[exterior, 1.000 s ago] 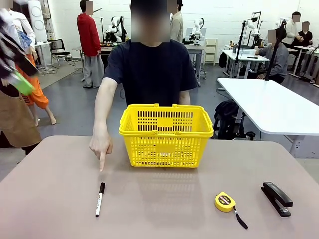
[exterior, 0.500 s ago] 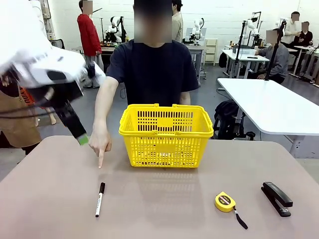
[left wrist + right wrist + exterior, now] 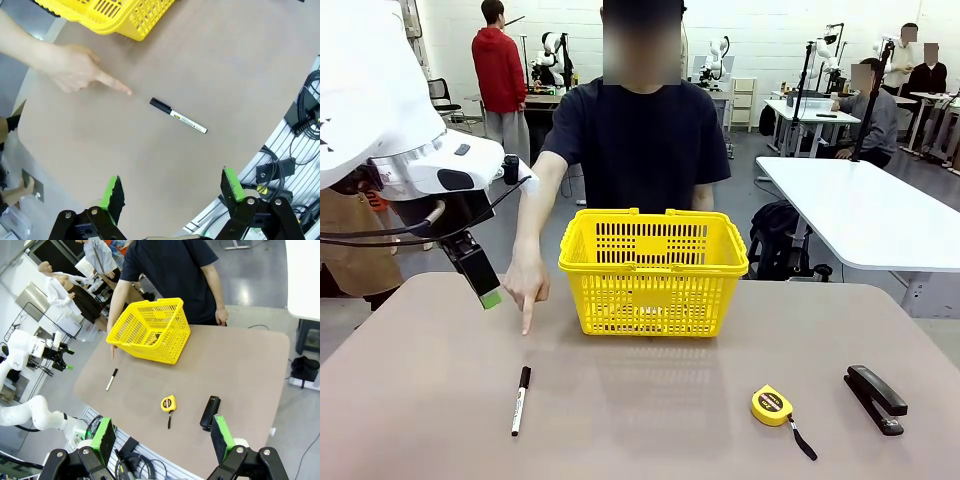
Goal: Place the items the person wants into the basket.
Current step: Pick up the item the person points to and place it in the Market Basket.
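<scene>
- Target: white marker (image 3: 521, 400) with black cap, flat on the worktop (image 3: 420, 420), just in front of the person's pointing hand (image 3: 527, 288), left of the yellow basket (image 3: 650, 300) and apart from it.
- Working with left pincer (image 3: 172, 187): released wide, empty, hovering above the worktop's left side, marker ahead of the fingers in the wrist view.
- Right pincer (image 3: 162, 437): released too, empty, high and well back. Leave parked.
- Roll the wrist so the pads straddle the barrel crosswise, not along it; lying diagonal to the finger line for now.
- Aim mid-barrel, on the white part, for balance.
- Come straight down until the pads nearly touch the worktop. Thin round barrel, likely to roll or squirt out if clenched off-centre.
- Keep clear of the pointing finger; hold off if not withdrawn.
- Ignore tape measure (image 3: 772, 404) and stapler (image 3: 875, 397), both far right.
- Lift above the basket rim before crossing over, then release low inside.
</scene>
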Motion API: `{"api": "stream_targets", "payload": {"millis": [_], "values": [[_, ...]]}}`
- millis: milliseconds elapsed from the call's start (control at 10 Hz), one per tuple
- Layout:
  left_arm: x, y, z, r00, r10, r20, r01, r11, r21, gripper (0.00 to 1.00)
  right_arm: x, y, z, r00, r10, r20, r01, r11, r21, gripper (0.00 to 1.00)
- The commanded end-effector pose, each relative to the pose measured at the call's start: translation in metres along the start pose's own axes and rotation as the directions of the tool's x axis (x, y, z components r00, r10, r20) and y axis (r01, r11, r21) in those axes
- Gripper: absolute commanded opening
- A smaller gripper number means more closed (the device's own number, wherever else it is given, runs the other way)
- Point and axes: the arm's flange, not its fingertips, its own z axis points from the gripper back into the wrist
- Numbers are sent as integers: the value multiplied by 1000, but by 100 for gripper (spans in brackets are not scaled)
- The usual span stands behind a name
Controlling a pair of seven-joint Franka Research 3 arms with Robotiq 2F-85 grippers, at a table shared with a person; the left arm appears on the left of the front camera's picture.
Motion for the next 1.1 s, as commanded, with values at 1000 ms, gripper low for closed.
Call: {"api": "stream_targets", "payload": {"millis": [1000], "values": [[-18, -49, -144, 718, 695, 38, -694, 709, 126, 100, 1, 1, 0, 1000, 6, 14, -6, 1000, 19, 100]]}}
